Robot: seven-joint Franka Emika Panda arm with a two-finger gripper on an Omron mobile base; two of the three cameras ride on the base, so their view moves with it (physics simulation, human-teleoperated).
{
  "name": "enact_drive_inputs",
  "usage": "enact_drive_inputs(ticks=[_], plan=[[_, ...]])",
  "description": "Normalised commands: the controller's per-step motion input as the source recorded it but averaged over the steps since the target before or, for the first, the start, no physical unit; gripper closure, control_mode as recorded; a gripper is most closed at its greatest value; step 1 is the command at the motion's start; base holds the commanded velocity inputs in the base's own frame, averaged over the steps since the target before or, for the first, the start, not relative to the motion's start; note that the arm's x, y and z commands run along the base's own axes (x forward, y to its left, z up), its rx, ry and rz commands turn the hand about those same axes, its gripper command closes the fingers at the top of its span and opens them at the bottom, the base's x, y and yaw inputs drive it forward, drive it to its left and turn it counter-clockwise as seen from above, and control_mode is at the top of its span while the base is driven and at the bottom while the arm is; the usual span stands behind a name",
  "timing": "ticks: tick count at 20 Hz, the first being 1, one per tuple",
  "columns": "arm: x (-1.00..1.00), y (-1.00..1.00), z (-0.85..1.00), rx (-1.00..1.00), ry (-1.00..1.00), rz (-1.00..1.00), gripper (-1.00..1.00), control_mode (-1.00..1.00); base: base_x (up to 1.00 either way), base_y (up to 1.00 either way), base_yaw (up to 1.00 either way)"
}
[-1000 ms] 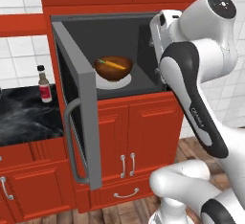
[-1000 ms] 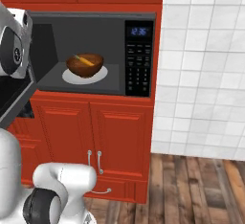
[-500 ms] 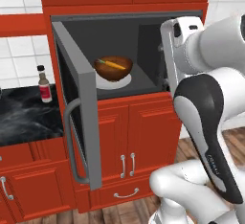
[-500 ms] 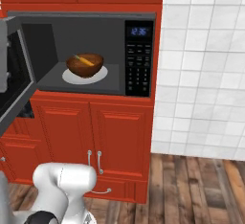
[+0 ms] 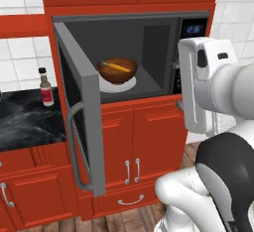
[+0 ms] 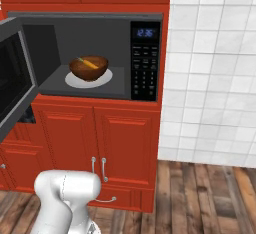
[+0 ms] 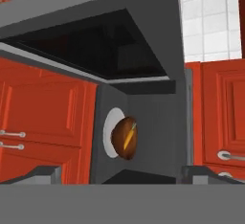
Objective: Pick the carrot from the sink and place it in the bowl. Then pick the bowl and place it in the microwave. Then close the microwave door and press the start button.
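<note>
The gripper stands with its jaws spread wide and nothing between them. In the hand view its two dark fingertips rise at the bottom, well apart, framing the open microwave straight ahead of them. That view is rolled on its side, so the cavity floor runs up and down.

Ahead of the gripper and well apart from it, the bowl sits inside the microwave on a white plate, and the carrot lies in the bowl, slanted across it. Nothing touches the fingertips.

From the left base view the brown bowl rests on the plate in the middle of the dark cavity, the orange carrot lying across its top. The microwave door stands swung out to the left – its curved bar handle on the outer edge – and the white arm stands to the right of the opening, in front of the keypad side.

From the right base view the keypad panel with its blue display sits to the right of the bowl – the door is open at the left edge

A small bottle stands on the dark counter to the left of the door
</note>
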Motion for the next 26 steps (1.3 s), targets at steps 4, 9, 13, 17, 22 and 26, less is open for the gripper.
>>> enact_drive_inputs(ticks=[4, 9, 13, 17, 22, 26], plan=[[-0.74, 0.22, 0.00, 0.00, 0.00, 0.00, -1.00, -1.00, 0.00, 0.00, 0.00], [-0.65, 0.37, 0.00, 0.00, -0.02, 0.00, -1.00, -1.00, 0.00, 0.00, 0.00], [-0.63, 0.53, -0.07, 0.00, -0.08, 0.00, -1.00, -1.00, 0.00, 0.00, 0.00], [-0.32, 0.59, -0.07, 0.00, -0.06, 0.00, -1.00, -1.00, 0.00, 0.00, 0.00], [0.00, 0.77, -0.21, -0.04, 0.00, 0.00, -1.00, -1.00, 0.00, 0.00, 0.00], [0.28, 0.87, -0.44, -0.09, 0.00, 0.00, -1.00, -1.00, 0.00, 0.00, 0.00]])
